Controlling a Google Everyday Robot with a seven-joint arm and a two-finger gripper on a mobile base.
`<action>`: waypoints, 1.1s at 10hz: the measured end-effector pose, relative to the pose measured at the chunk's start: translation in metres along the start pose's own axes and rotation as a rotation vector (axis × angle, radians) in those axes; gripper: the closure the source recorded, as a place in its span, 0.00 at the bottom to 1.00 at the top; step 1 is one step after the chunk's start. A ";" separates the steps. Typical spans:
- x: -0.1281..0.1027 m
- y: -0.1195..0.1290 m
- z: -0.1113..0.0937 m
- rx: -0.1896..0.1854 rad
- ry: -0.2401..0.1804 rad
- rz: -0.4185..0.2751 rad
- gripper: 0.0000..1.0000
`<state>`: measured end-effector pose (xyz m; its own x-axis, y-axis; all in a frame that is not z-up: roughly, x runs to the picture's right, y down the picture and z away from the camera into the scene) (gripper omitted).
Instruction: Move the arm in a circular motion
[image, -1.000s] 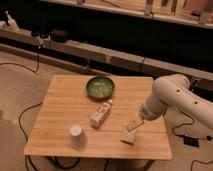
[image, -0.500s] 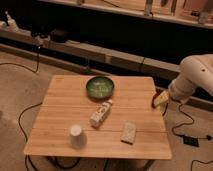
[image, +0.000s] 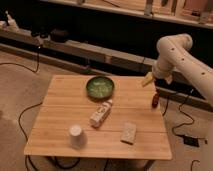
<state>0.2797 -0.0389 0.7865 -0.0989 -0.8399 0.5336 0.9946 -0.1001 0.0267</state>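
Observation:
The arm (image: 176, 54) is cream-white, made of thick rounded segments with small dark dots. It comes in from the right and bends down over the table's far right corner. The gripper (image: 147, 79) is its small tan tip. It hangs well above the far right edge of the wooden table (image: 60, 115), to the right of the green bowl (image: 100, 87). It holds nothing that I can see.
On the table stand a green bowl, a lying carton or bottle (image: 101, 113), a white cup (image: 76, 135) and a pale sponge-like block (image: 129, 133). A red object (image: 155, 100) sits at the right edge. Cables lie on the floor. Shelving runs along the back.
The arm has swung from over the pale block at the front right, out to the right edge, then up and back to the far right corner.

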 end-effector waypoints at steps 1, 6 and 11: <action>0.016 -0.012 0.001 -0.010 0.006 -0.021 0.20; 0.044 -0.154 -0.005 0.113 0.074 -0.295 0.20; -0.035 -0.243 0.000 0.299 0.033 -0.485 0.20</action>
<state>0.0420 0.0146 0.7612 -0.5422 -0.7521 0.3745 0.8003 -0.3265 0.5030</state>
